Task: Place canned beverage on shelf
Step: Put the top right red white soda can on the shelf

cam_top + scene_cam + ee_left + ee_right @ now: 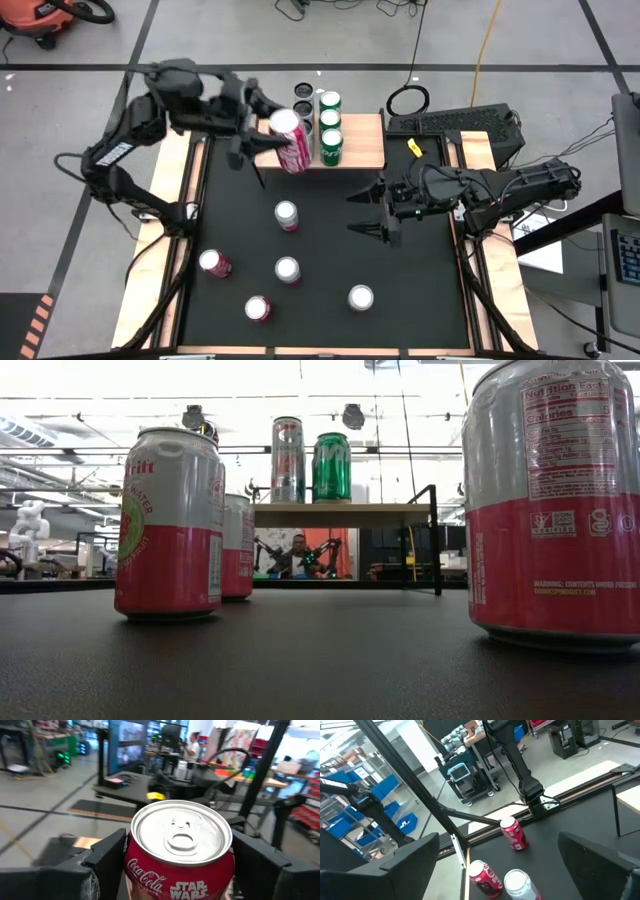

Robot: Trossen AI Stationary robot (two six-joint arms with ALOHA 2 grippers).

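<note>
A red Coca-Cola can hangs in the air at the left end of the shelf, with my left gripper shut on it. The light-wood shelf stands at the table's far edge and carries three green cans in a row, with dark cans beside them. The low view shows the shelf on thin black legs. My right gripper hangs open over the middle right of the black table, holding nothing. My left gripper pinches the red can by its side walls just below the top rim, one finger on each side. The fingers come level from the table's left. The can stands upright in the hold, silver top up, lifted clear of table and shelf.
Several red-and-silver cans stand on the black table: one in the middle, others nearer the front. Wooden strips line the table's sides. A keyboard lies at the far right.
</note>
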